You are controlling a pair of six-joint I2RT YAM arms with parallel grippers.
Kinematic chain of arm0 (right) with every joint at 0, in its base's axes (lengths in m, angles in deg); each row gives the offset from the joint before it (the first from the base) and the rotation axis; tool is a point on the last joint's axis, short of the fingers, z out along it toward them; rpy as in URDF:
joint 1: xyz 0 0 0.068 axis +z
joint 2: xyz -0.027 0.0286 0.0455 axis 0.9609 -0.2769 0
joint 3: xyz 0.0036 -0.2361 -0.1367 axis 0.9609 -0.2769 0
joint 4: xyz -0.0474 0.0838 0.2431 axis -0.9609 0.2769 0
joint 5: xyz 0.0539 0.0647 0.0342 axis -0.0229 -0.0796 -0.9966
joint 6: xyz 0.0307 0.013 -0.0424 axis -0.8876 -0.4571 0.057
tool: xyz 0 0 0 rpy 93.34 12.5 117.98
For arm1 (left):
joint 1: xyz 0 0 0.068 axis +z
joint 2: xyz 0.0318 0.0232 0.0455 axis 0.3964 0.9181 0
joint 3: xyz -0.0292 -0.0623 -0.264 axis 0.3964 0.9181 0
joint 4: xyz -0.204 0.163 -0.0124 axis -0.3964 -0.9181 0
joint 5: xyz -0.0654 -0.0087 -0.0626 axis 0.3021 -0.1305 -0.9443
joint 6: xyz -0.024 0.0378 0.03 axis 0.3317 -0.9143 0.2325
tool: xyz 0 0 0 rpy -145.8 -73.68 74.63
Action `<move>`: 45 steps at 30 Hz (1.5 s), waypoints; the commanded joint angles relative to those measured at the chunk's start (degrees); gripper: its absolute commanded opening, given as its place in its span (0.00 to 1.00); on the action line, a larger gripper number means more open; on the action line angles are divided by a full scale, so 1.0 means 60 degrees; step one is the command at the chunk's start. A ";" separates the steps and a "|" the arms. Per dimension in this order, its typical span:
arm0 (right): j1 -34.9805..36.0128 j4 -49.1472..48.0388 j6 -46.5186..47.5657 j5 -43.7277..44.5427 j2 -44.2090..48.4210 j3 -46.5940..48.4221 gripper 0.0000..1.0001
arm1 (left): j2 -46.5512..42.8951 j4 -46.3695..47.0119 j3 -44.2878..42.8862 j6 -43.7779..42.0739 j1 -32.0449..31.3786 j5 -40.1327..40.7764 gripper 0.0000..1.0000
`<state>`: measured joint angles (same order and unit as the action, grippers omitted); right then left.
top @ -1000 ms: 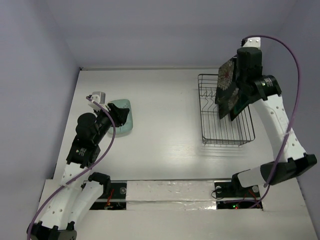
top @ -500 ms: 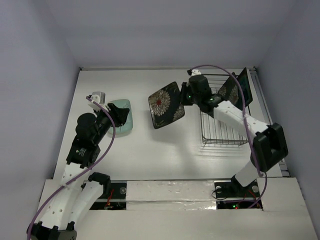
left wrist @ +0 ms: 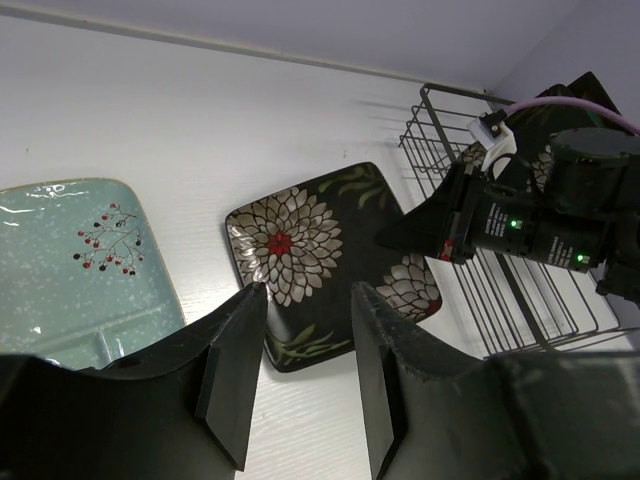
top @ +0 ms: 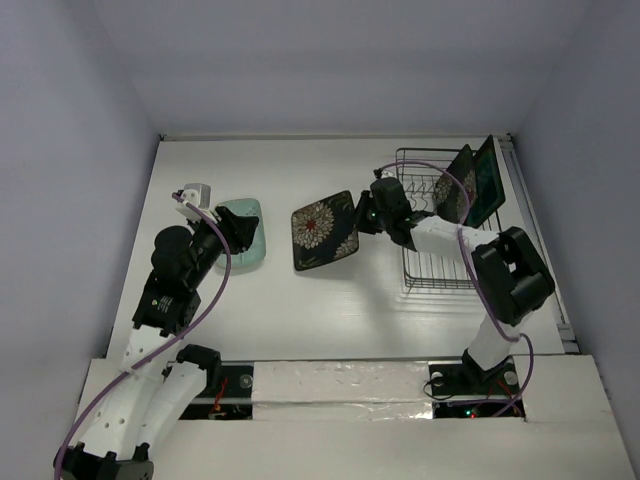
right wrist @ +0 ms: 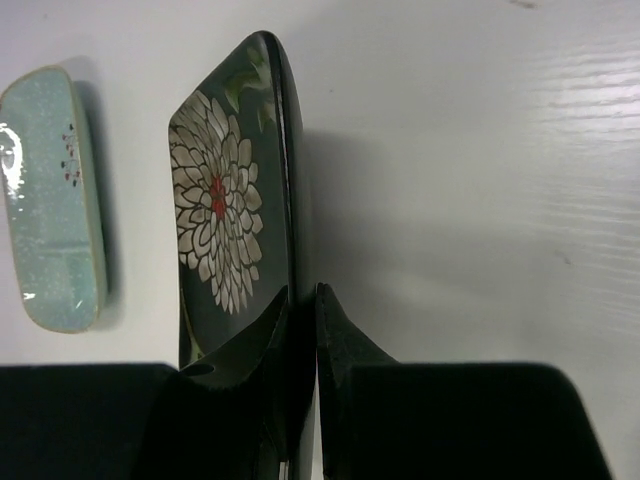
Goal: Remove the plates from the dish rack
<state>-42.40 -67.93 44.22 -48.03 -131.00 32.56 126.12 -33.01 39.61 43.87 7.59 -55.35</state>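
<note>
My right gripper (top: 362, 216) is shut on the right edge of a black flowered plate (top: 325, 230), held low over the table left of the dish rack (top: 450, 268). The right wrist view shows the plate (right wrist: 225, 200) edge-on between the jaws (right wrist: 302, 292). It also shows in the left wrist view (left wrist: 320, 265). Two plates stand in the rack: another black flowered one (top: 458, 183) and a teal-centred one (top: 486, 180). The mint green plate (top: 243, 232) lies flat at the left. My left gripper (top: 232, 226) hovers over it, open and empty (left wrist: 305, 300).
The white back wall runs behind the rack. The table's right edge (top: 530, 240) lies just past the rack. My right forearm (top: 440, 232) crosses the rack's left side. The mint plate shows in both wrist views (left wrist: 70, 270) (right wrist: 50, 200).
My right gripper carried the flowered plate from above the rack leftward and down toward the table, tilting it flatter. The left arm has not moved.
</note>
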 commanded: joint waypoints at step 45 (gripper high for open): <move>-0.3847 0.6837 0.4653 0.5591 0.2031 0.5264 0.56 | -0.0105 0.0402 -0.0323 -0.0031 0.0021 0.0000 0.22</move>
<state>-63.05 -32.52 69.40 -17.25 -117.82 61.80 125.44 -33.03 39.61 43.76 7.61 -54.73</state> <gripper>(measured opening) 0.507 0.186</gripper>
